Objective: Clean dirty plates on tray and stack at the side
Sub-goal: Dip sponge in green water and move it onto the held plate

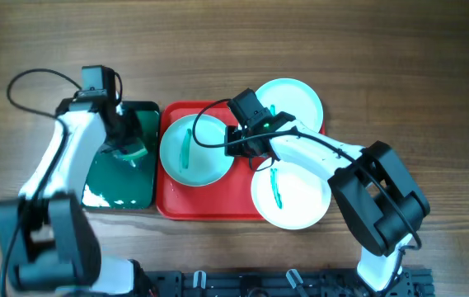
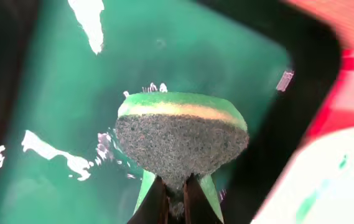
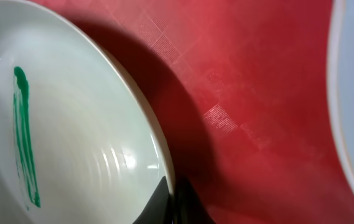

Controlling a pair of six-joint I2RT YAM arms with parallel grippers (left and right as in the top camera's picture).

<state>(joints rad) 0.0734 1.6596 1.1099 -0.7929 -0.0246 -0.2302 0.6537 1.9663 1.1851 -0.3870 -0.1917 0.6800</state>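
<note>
Nearest: round white plate (image 1: 296,202) with a teal streak, overhanging the near rim of the large red rectangular plastic tray (image 1: 209,206). Mid: right end effector (image 3: 173,202) pinches the right rim of the second streaked white plate (image 1: 189,153), on the tray's left half. Left end effector (image 2: 173,202) is clamped on a green-and-yellow sponge (image 2: 180,134), dark scrub face showing, over the wet dark green tray (image 1: 106,186); contact unclear. Farthest: third white plate (image 1: 296,99), overhanging the tray's far right corner. All on the wooden surface (image 1: 432,82).
</note>
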